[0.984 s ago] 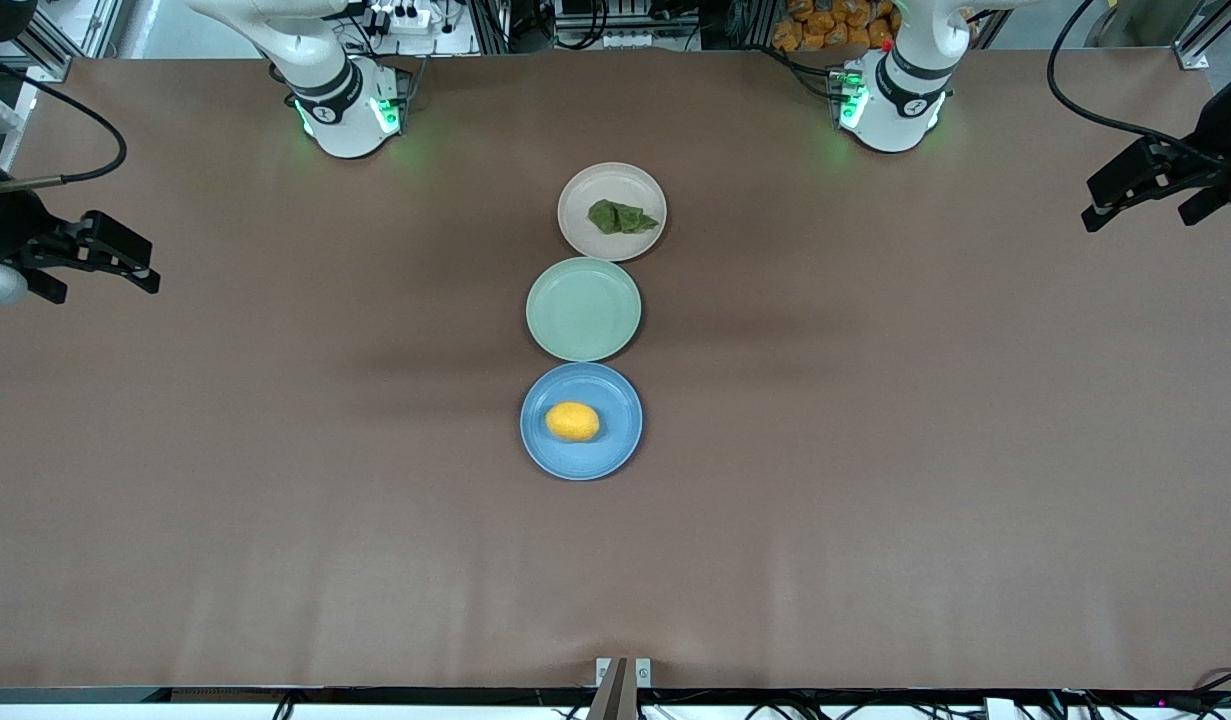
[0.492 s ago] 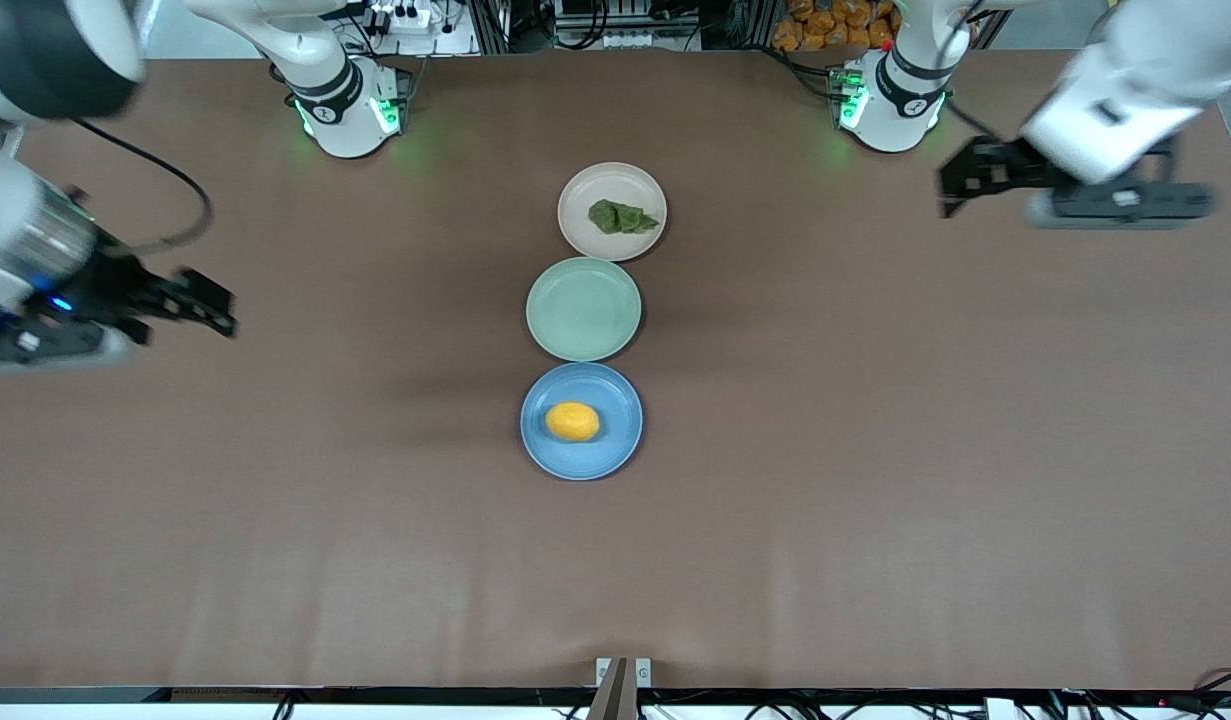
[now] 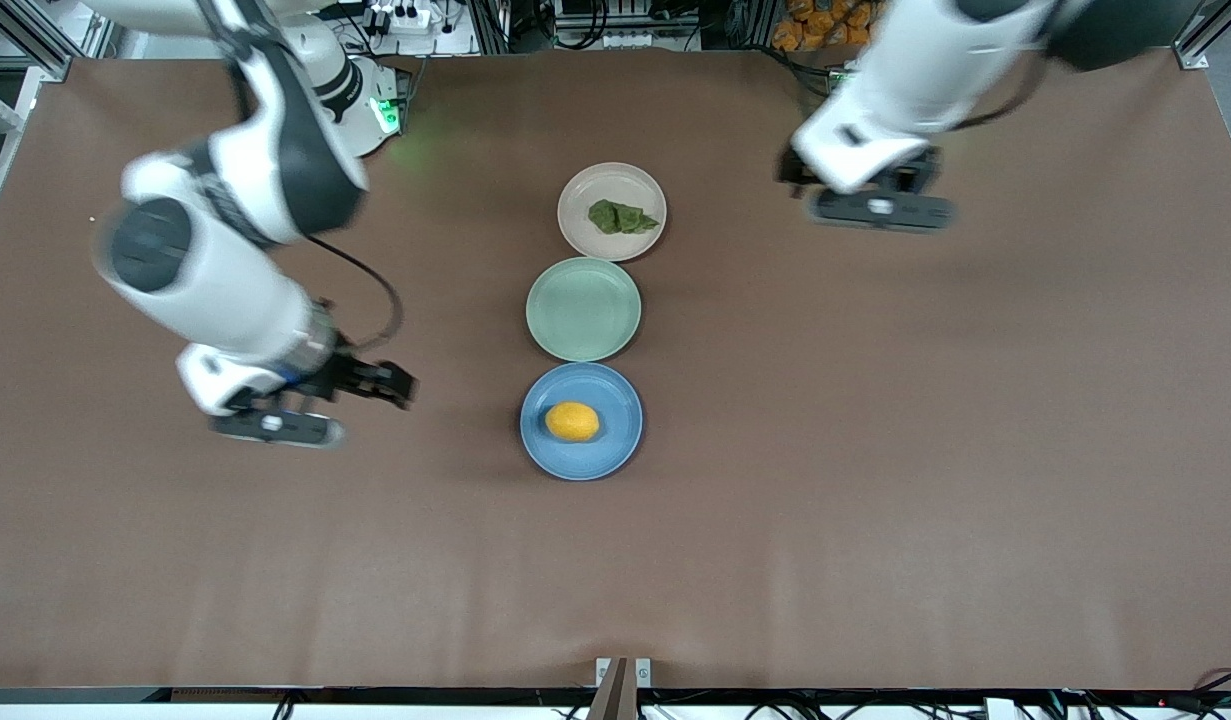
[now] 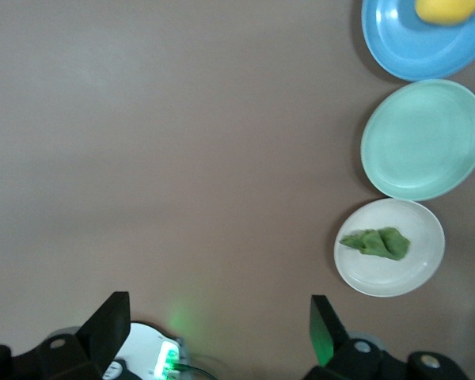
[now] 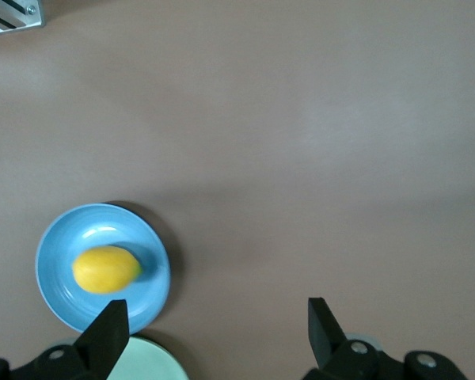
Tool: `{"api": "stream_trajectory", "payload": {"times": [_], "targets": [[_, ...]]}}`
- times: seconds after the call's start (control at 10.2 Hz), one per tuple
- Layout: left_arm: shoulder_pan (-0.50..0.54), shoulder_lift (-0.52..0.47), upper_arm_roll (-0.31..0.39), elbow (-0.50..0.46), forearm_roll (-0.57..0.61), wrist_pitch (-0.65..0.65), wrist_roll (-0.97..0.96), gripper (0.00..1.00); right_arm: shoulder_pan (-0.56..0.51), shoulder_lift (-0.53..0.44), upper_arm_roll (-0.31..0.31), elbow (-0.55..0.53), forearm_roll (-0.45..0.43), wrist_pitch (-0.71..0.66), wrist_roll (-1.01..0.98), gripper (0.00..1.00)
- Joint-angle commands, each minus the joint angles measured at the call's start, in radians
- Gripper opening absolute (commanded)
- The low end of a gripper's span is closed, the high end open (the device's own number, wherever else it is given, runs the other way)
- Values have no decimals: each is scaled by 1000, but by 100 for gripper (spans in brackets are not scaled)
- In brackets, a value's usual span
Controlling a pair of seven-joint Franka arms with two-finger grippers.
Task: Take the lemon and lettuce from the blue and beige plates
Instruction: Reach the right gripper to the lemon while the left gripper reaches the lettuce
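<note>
A yellow lemon [image 3: 572, 421] lies on the blue plate [image 3: 615, 455], the plate nearest the front camera. A green lettuce leaf [image 3: 623, 217] lies on the beige plate [image 3: 615, 180], nearest the robots' bases. My right gripper [image 3: 387, 385] is open and empty over bare table beside the blue plate, toward the right arm's end. Its wrist view shows the lemon [image 5: 105, 269] off to one side of the gripper [image 5: 215, 309]. My left gripper [image 3: 795, 175] is open and empty over bare table beside the beige plate. Its wrist view [image 4: 218, 299] shows the lettuce [image 4: 376, 242].
An empty green plate [image 3: 583, 308] lies between the blue and beige plates; the three touch in a row across the table's middle. The brown table [image 3: 875, 450] is bare elsewhere. The right arm's base [image 3: 365, 100] stands at the table's edge.
Both arms have swung in from the table's ends toward the row of plates. The right gripper has come near the blue plate, the left gripper near the beige plate. The food has not moved.
</note>
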Motion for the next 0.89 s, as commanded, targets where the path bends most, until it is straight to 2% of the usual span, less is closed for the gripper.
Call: {"api": "stream_trajectory", "payload": {"times": [0.0, 0.2, 0.49, 0.79], "targets": [[-32, 54, -93, -44, -16, 94, -136, 100, 67, 118, -12, 106, -10, 16, 176, 100], [-39, 68, -188, -179, -16, 268, -255, 100, 113, 223, -21, 195, -14, 17, 355, 100], [-48, 96, -307, -397, -16, 548, -407, 100, 143, 291, -19, 205, -10, 104, 561, 100], [-120, 204, -334, -439, 7, 694, -565, 100, 164, 401, -16, 272, -4, 160, 762, 100]]}}
